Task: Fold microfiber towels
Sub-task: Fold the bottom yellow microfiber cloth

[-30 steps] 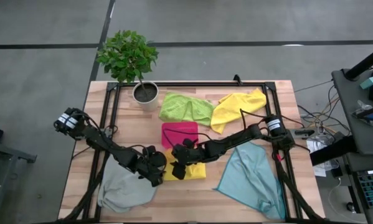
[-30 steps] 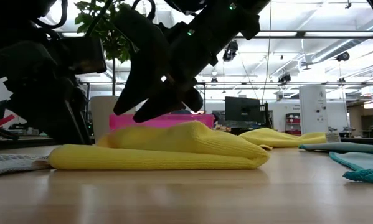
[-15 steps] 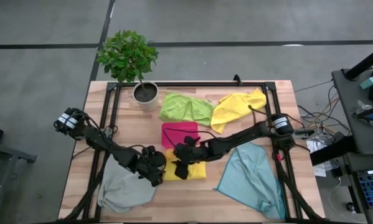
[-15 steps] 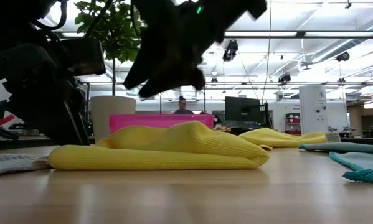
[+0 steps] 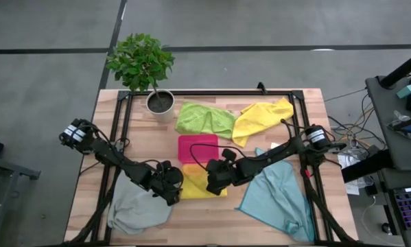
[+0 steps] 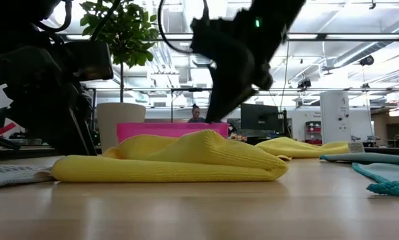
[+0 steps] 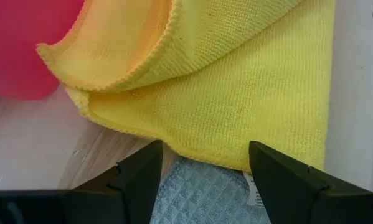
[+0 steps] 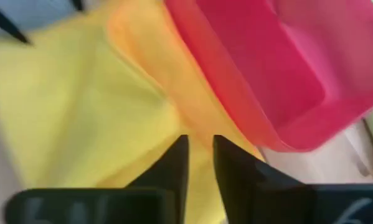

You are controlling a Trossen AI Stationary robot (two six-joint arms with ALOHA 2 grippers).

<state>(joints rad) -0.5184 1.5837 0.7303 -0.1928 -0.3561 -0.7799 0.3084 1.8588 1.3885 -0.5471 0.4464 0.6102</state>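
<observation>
A folded yellow towel [image 5: 200,184] lies flat on the table just in front of the pink tray [image 5: 197,147], its left edge overlapping the grey towel [image 5: 136,209]. My left gripper [image 7: 202,163] stands open at that left edge, above the grey towel [image 7: 198,199], touching nothing. My right gripper [image 5: 214,182] hangs over the towel's right part, clear of it in the low view [image 6: 216,113], its fingers nearly together with nothing between them. A lime green towel [image 5: 205,118], a second yellow towel [image 5: 263,118] and a teal towel [image 5: 280,195] lie crumpled.
A potted plant [image 5: 157,99] stands at the far left corner. A black frame [image 5: 212,92] runs along the table's far edge and sides. Bare wood shows along the near edge between the grey and teal towels.
My right gripper has stayed above the folded yellow towel, moved toward the table's right edge and shut its fingers. The towel stays where it lay, folded.
</observation>
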